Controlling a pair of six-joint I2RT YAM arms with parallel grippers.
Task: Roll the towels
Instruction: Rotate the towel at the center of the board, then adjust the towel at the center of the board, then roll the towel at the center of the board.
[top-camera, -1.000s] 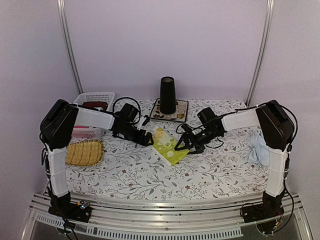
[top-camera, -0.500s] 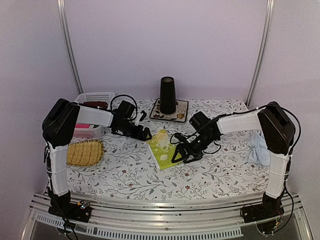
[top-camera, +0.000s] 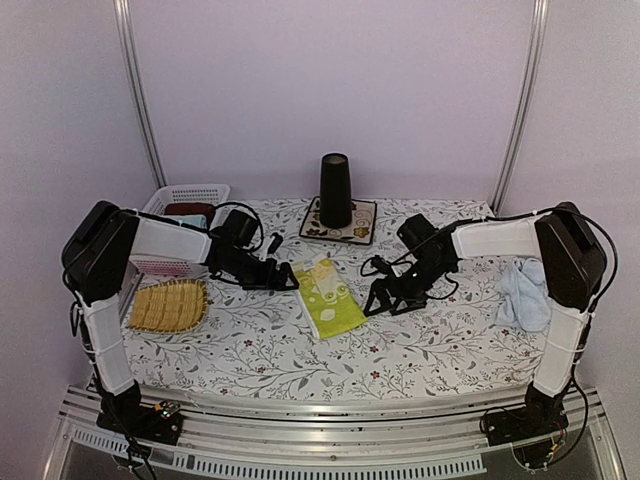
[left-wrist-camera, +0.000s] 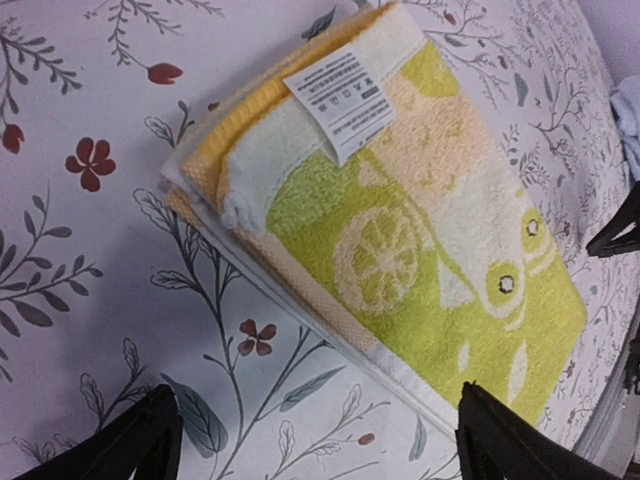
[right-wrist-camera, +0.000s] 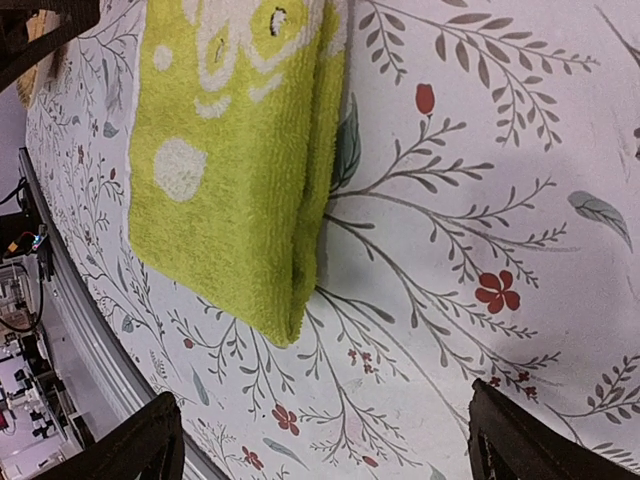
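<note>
Near the middle of the table (top-camera: 250, 350), you will find the yellow-green towel (top-camera: 330, 300) lying flat. It is folded into a long strip that runs, slightly slanted, from the far side toward the near edge. It is not yet rolled.

Your left gripper (top-camera: 286, 281) sits low, just beside the far-left corner of this towel. Its jaws are spread wide and nothing lies between them. In the left wrist view, the left fingertip stands over bare flowered cloth, and the right one overlaps the towel's long edge, away from its folded end. A white care label (left-wrist-camera: 340, 100) lies on top of that end.

Your right gripper (top-camera: 374, 299) sits low, near the right long edge of the same towel. Its jaws also gape fully and hold nothing. In the right wrist view, the towel's near end and its thick folded edge lie apart from the fingertips (right-wrist-camera: 140, 445).

At the right edge of the table, the light blue towel (top-camera: 524, 294) lies crumpled and unrolled. It is well apart from both grippers.

By the left edge rests a woven tray (top-camera: 170, 305). A white basket (top-camera: 188, 198) stands at the far-left corner. At the middle of the far edge, a black cone (top-camera: 335, 188) stands upright on a flowered mat (top-camera: 362, 228).
</note>
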